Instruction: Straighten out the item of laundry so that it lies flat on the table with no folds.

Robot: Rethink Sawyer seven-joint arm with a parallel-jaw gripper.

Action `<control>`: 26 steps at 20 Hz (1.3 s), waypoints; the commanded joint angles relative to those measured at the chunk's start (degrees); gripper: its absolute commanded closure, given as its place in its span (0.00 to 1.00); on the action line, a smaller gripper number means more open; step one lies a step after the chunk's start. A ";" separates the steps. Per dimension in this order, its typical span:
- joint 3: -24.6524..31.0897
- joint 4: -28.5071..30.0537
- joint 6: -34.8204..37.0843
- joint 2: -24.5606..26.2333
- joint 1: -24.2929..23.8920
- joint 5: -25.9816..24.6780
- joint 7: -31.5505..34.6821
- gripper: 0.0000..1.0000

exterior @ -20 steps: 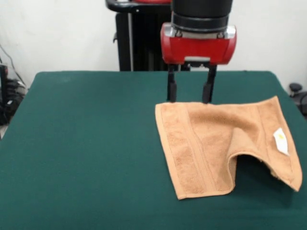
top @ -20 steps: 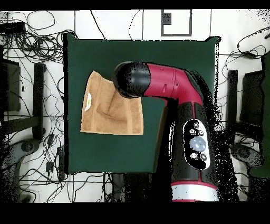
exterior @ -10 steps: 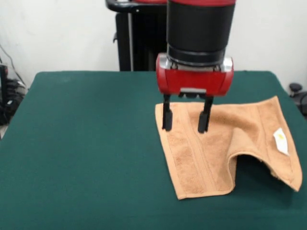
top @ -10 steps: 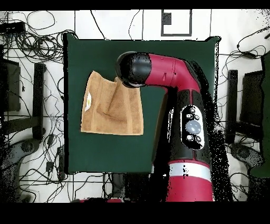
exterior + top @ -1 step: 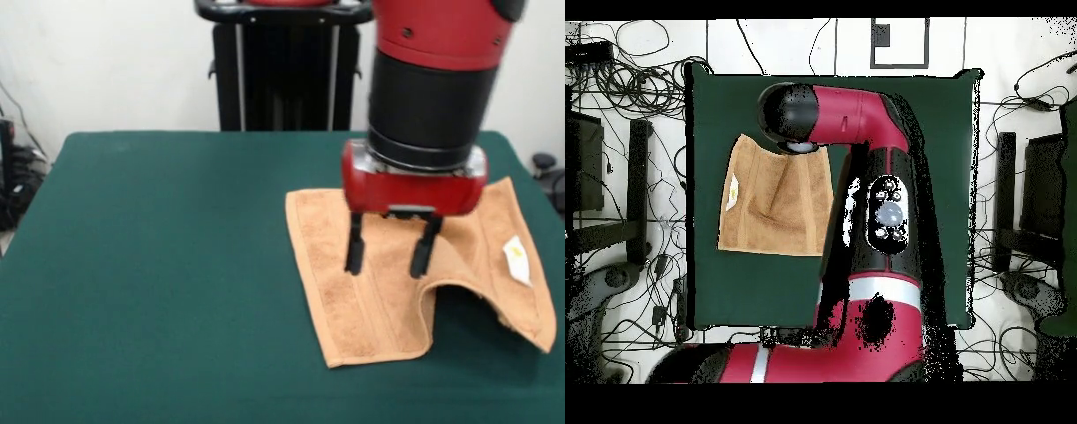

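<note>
Hovering over an orange-tan towel [image 5: 388, 265], the red and black arm's end effector [image 5: 389, 249] points straight down with its two dark fingers [image 5: 355, 247] apart and nothing between them. The towel lies on the dark green bench [image 5: 159, 265], toward the right side in the front view and toward the left side in the overhead view. It is not flat. In the front view its left part rests smooth on the bench, with woven border bands running down it. Its right part rises into a raised fold, with a dark hollow beneath its near edge. A small white label [image 5: 516, 259] sits on that raised right flap. From above, the towel [image 5: 775, 205] shows a diagonal crease running through its middle, and the arm's wrist covers its upper right corner.

The fingertips appear well above the cloth, beside where the hump begins; they do not touch it.

The step in hand looks like choosing a grip before pulling the fold out. To do it well, the fingers should probably pinch only one layer, close to an edge or corner of the raised flap. Then a low, steady pull away from the flat part should spread the cloth. Gripping the middle risks bunching it further.
</note>
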 commanded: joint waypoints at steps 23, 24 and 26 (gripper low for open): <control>-0.95 -12.40 12.77 7.21 2.06 1.50 11.22 0.00; -1.23 -13.20 13.22 7.69 2.11 1.30 11.14 0.00; -1.73 -13.91 13.66 8.00 2.08 1.05 11.04 0.00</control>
